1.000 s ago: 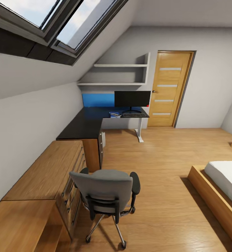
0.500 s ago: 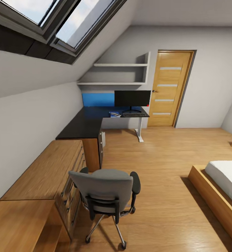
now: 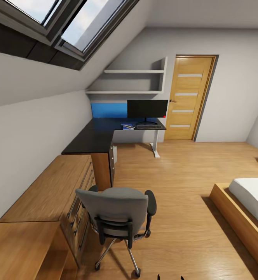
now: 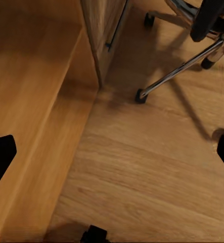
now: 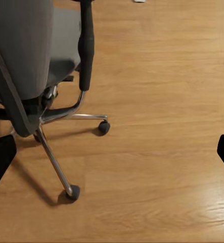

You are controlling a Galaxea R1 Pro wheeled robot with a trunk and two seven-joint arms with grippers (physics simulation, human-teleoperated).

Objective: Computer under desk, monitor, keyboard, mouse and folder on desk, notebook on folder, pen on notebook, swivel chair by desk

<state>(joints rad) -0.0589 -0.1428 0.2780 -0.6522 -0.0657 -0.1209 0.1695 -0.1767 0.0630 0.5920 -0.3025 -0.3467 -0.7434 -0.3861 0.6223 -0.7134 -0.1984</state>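
early yet — monitor [image 3: 147, 109] and keyboard [image 3: 149, 126] already at the desk's [image 3: 92, 140] far end, swivel chair [image 3: 117, 217] well apart from the desk, left gripper [image 4: 112, 152] and right gripper [image 5: 112, 152] spread wide, holding nothing.

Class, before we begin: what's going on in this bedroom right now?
Nothing is being handled yet. The swivel chair stands on the wooden floor beside the light wooden dresser, well short of the black desk. The monitor and keyboard already sit at the desk's far end, near the door. Both wrist views show open, empty grippers above the floor by the chair's chrome base.
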